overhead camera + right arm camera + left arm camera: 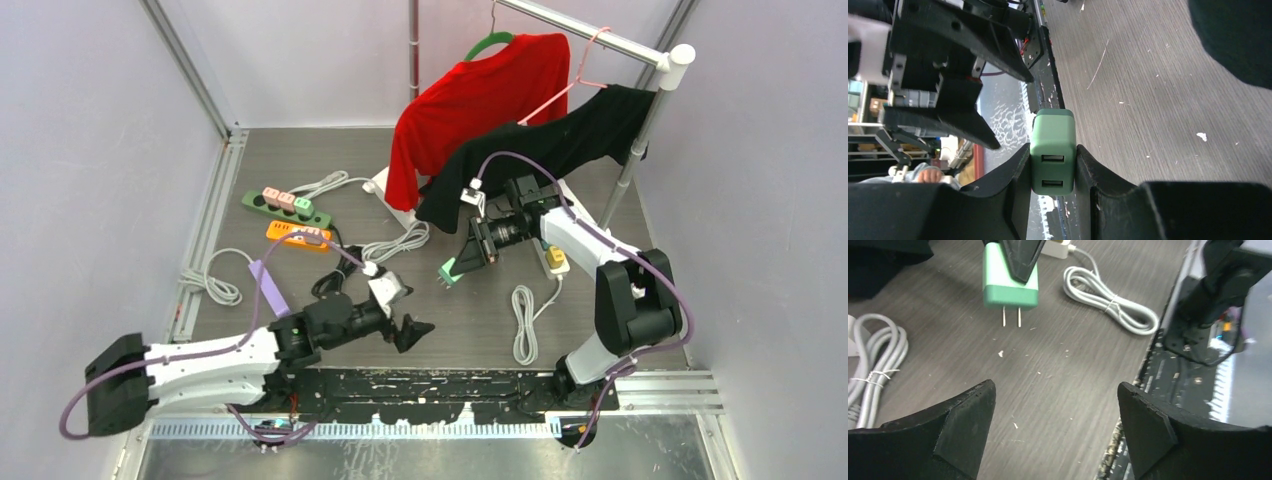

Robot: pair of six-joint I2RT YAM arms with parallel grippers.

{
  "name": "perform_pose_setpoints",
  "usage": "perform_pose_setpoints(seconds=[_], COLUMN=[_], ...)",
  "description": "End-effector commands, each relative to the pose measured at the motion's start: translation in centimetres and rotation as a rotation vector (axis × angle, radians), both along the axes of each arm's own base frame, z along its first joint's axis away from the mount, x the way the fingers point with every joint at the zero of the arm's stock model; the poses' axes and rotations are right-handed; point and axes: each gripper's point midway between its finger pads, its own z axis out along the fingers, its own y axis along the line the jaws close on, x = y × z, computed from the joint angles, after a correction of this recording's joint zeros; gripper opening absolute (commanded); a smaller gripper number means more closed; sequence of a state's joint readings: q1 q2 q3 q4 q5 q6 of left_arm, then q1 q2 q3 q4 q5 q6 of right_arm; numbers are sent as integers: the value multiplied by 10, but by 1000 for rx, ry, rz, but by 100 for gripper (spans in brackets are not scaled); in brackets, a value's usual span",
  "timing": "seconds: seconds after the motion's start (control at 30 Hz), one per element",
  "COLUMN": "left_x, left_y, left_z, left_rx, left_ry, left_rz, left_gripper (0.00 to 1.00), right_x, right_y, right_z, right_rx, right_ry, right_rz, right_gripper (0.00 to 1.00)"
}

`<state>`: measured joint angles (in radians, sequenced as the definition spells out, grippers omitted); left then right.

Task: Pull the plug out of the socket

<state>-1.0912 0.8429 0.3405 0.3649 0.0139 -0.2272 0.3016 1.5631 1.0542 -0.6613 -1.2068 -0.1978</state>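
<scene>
A green USB plug with two bare prongs hangs in the air, clear of any socket. My right gripper is shut on it, and the fingers clamp its sides in the right wrist view. It also shows in the left wrist view, prongs pointing down above the table. A white power strip with a yellow plug lies behind the right arm. My left gripper is open and empty, well above the table, near and to the left of the plug.
A green power strip with pink and green plugs and an orange strip lie at the left. Coiled white cables lie on the table. A red shirt and a black shirt hang on a rack at the back.
</scene>
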Motion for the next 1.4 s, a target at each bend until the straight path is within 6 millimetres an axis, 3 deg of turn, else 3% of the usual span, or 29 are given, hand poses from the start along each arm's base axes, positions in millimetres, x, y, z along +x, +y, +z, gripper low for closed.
perform_pose_setpoints(seconds=[0.0,0.23,0.4,0.7,0.83,0.93,1.03,1.13,1.2,1.3,1.37], left_x=[33,60,69,71,76,79,82,83,82,81,80], left_y=[-17,-23,-37,-75,-74,-68,-64,-58,-54,-43,-32], left_z=[37,25,32,19,13,8,7,6,4,-1,-5], left_rx=[52,169,166,152,184,207,209,212,216,219,212], left_ry=[-303,-395,-389,-317,-301,-283,-264,-258,-252,-228,-183], left_rz=[151,288,317,263,294,316,328,338,340,349,369], left_gripper=[92,92,88,73,66,54,30,5,0,0,0], right_x=[2,1,-2,-3,-4,-4,-4,-5,-5,-5,-6], right_y=[5,8,13,15,15,15,15,15,15,14,11], right_z=[7,-1,-5,-4,-3,-4,-5,-4,-4,-3,-2], right_rx=[42,20,6,2,2,-1,-4,-4,-6,-13,-30], right_ry=[37,70,79,72,67,65,65,62,59,44,27], right_rz=[2,7,23,29,32,33,35,37,40,44,50], right_gripper=[7,7,8,12,12,16,23,41,53,67,82])
